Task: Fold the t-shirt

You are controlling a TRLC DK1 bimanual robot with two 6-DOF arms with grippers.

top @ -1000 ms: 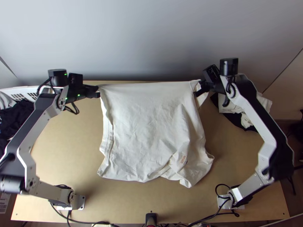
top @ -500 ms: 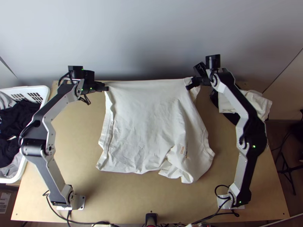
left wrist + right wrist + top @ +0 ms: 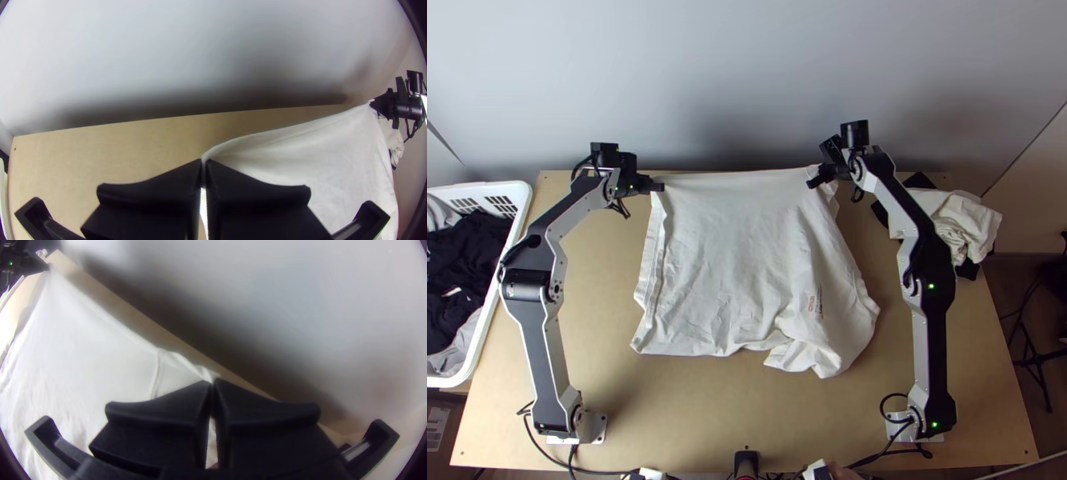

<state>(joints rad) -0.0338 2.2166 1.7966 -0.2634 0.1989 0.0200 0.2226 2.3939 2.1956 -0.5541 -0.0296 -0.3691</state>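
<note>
My left gripper point(image 3: 658, 186) is shut on the far left corner of the white t-shirt point(image 3: 731, 256), near the table's far edge. My right gripper point(image 3: 815, 181) is shut on the shirt's far right part. Between them the far edge runs nearly straight, and the cloth hangs toward the table's middle, its near right part bunched around a small print. In the left wrist view the left gripper point(image 3: 204, 165) pinches the edge of the shirt point(image 3: 311, 164). The right wrist view has the right gripper point(image 3: 213, 384) closed on the shirt point(image 3: 89, 346) beside a seam.
A white basket point(image 3: 487, 320) of dark and grey clothes stands at the left. White and black cloths point(image 3: 955, 220) lie at the table's far right, beyond the right arm. A wall rises behind the far edge, and bare table point(image 3: 747, 416) lies in front of the shirt.
Both grippers have shifted: the left one to the right, the right one to the left, holding the shirt throughout. The shirt's near edge has drawn up toward the far side.
</note>
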